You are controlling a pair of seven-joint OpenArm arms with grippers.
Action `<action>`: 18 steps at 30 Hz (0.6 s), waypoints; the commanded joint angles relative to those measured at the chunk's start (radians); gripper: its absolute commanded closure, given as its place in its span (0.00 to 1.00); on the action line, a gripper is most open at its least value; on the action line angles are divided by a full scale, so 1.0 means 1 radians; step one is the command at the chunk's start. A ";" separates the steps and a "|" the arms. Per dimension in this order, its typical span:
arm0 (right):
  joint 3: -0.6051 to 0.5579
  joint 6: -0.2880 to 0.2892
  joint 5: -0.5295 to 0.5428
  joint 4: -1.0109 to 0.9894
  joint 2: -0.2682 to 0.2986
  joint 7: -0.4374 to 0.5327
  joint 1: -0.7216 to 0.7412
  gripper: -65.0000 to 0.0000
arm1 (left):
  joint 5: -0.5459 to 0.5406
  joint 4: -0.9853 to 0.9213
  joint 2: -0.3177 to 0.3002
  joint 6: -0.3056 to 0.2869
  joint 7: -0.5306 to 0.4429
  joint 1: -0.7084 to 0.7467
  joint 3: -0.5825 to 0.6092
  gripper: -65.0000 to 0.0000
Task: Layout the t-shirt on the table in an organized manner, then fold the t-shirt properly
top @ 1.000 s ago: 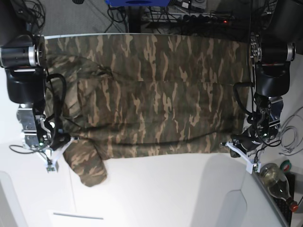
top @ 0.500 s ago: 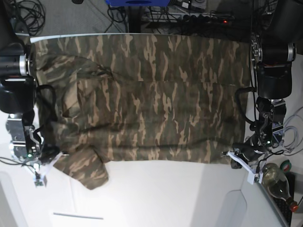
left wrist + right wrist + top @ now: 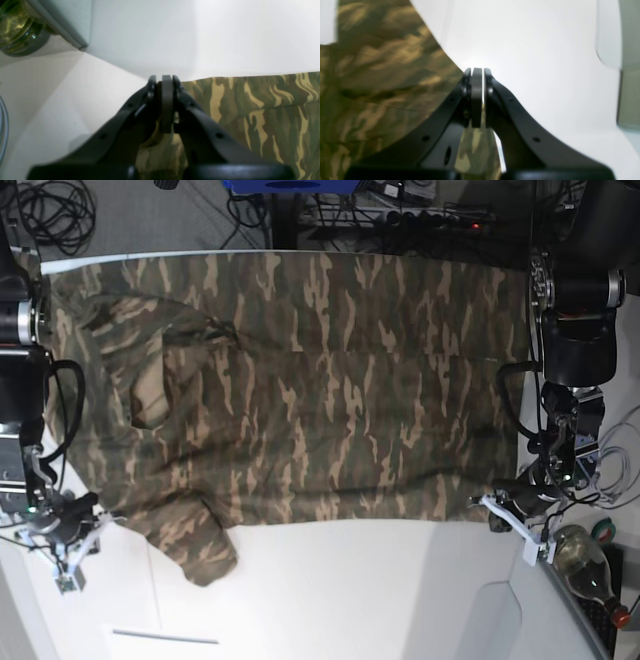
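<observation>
Base view: t-shirt (image 3: 300, 390) spread on table (image 3: 350, 590), long axis left to right, collar at image-left; glass bottle (image 3: 585, 565) beside left gripper (image 3: 497, 510). Left wrist: jaws pinched on the shirt's edge. Right wrist: right gripper (image 3: 477, 97) clamped on cloth, blurred.

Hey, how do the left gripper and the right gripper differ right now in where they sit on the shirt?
The left gripper pinches the t-shirt at its straight hem corner, near a green glass bottle; the right gripper pinches cloth at the opposite end, beside the sleeve. The cloth by the left gripper lies flat with a straight edge; by the right gripper its edge runs slanted. Both are shut on the shirt, low over the white table.
</observation>
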 commanded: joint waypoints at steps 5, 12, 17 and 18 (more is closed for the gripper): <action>0.013 0.003 -0.095 0.011 -0.005 0.022 0.034 0.98 | -0.010 0.043 -0.014 0.003 -0.015 -0.025 -0.006 1.00; 0.143 -0.164 -0.124 -0.139 -0.042 0.027 0.031 0.83 | -0.010 0.045 -0.014 0.003 -0.016 0.001 -0.006 1.00; 0.117 -0.181 -0.124 -0.153 -0.048 0.028 -0.006 0.55 | -0.010 0.042 -0.012 0.003 -0.019 0.008 0.004 1.00; 0.128 -0.181 -0.122 -0.153 -0.047 0.028 -0.006 0.45 | -0.010 0.040 -0.012 0.003 -0.019 0.012 -0.002 1.00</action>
